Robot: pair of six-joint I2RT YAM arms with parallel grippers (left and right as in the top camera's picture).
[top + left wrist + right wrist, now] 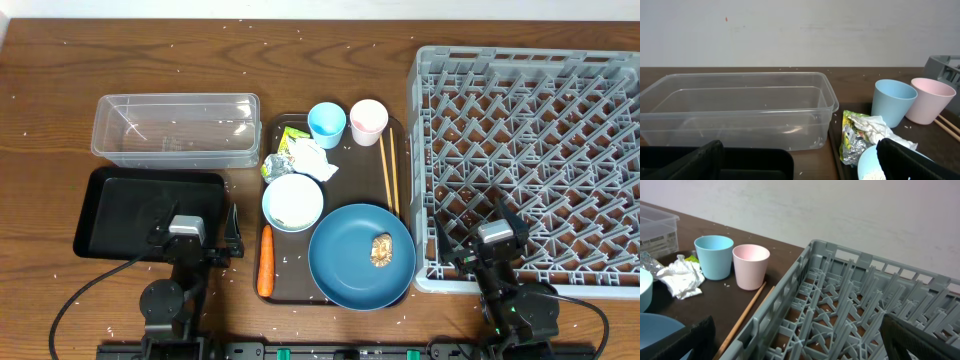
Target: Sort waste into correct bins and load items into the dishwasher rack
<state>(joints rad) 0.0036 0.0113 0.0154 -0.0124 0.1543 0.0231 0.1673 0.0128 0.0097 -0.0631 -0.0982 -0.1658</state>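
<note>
Beneath and just left of the left gripper (196,226) lies the black tray (115,205), and the clear tub (175,128) sits straight ahead of it, past the tray's far edge. This gripper's fingers are spread wide and hold nothing.

Just to its right, the orange carrot (266,262) lies along the near left edge of the brown serving tray (345,170). The carrot's long axis runs toward and away from the robot, in line with the gripper's reach. The left arm is plainly the nearer, so a first pick probably needs a short shift rightward with the jaws set across the carrot.

Room past the carrot's far tip is tight. The pale-blue bowl (293,201) sits just ahead-right, with the crumpled wrapper (305,158) beyond it.

The blue plate (350,262) lies between the two grippers. The wooden chopsticks (388,175) lie ahead-left of the right gripper (478,224), which hovers over the near left corner of the dishwasher rack (530,150) with its fingers likewise spread wide. The rack's left wall stands just beside the chopsticks.
</note>
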